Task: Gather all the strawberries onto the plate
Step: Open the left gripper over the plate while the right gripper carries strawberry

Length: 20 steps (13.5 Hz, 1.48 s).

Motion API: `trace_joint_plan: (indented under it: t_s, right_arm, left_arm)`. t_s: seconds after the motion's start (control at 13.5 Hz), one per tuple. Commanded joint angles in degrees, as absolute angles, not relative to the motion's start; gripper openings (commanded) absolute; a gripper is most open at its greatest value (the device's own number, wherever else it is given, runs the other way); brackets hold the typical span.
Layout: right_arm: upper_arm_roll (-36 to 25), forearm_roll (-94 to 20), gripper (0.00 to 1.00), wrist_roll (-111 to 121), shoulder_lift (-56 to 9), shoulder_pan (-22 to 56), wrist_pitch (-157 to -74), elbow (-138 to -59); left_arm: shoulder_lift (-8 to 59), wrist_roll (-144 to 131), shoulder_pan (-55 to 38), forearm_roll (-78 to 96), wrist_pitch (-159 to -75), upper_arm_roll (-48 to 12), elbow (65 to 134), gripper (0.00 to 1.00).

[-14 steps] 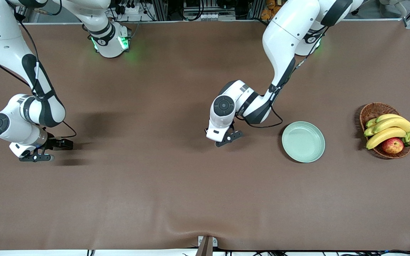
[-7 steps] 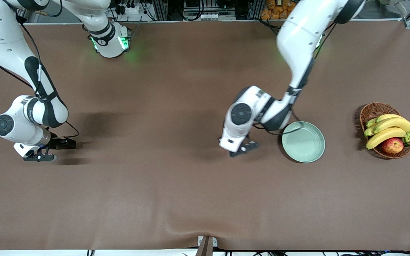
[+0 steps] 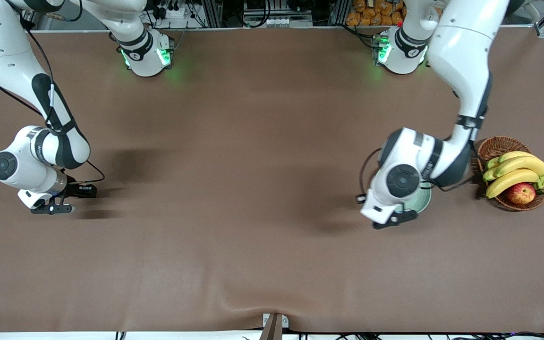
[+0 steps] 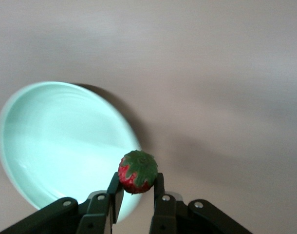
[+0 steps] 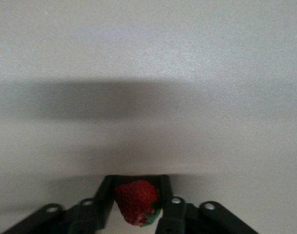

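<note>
left wrist view: left claw [image 4: 135, 187] clenched on a red strawberry [image 4: 137, 172], green top up, over the plate [image 4: 51, 141] rim. right claw [image 5: 137, 197] grips another berry [image 5: 136, 201] near the counter's [image 3: 234, 245] end.

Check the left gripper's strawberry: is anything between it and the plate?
Nothing visible is. The left gripper, shut on a strawberry, hangs over the near rim of the plate, whose bowl shows bare. The right gripper grips another strawberry at the right arm's end of the table.
</note>
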<state>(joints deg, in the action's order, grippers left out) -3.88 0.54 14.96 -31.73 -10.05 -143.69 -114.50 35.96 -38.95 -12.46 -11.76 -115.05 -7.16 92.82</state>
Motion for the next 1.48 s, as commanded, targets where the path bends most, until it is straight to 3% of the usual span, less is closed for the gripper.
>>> trace_joint_plan:
  t_s: [0.0,0.07,0.15,0.22,0.3,0.37,0.67,1.11,1.41]
  right_arm:
    - [-2.73,1.14,0.00,15.64,-30.94,-10.90,-143.88,-115.31]
    - [-2.29,1.14,0.00,15.56,-29.98,-10.12,-143.70,-115.23]
    - [-1.94,1.14,0.00,15.56,-28.93,-8.63,-142.92,-114.88]
    - [-1.24,1.14,0.00,15.47,-28.13,-6.87,-142.30,-114.35]
    - [-0.36,1.06,0.00,15.29,-27.78,-5.64,-142.12,-113.65]
    - [1.21,1.14,0.00,15.38,-27.77,-4.23,-142.12,-112.51]
    - [6.94,0.88,0.00,11.36,-28.82,3.40,-140.55,-106.81]
    - [6.94,-8.61,0.00,-7.42,-38.04,21.94,-131.76,-89.67]
    - [6.86,-8.17,0.00,-25.46,-42.35,32.50,-132.36,-86.58]
  left_arm:
    - [35.25,-37.54,-9.15,-15.55,-116.19,-7.91,97.46,0.00]
    - [35.07,-36.49,-8.71,-15.64,-116.19,-7.91,98.08,0.00]
    - [35.07,-35.95,-7.74,-15.73,-116.19,-7.91,98.35,0.08]
    - [35.07,-35.86,-6.69,-15.73,-116.19,-7.91,98.26,0.32]
    - [34.98,-35.86,-5.98,-15.73,-116.19,-8.00,98.17,0.71]
    - [34.37,-35.95,-5.54,-15.65,-116.19,-8.17,98.00,1.00]
    - [28.75,-36.73,-5.80,-14.07,-114.70,-9.83,97.39,1.00]
    - [27.94,-42.08,-6.76,-5.71,-113.91,-16.42,91.32,1.00]
    - [29.26,-51.23,-10.89,-5.80,-114.61,-17.67,90.10,1.00]
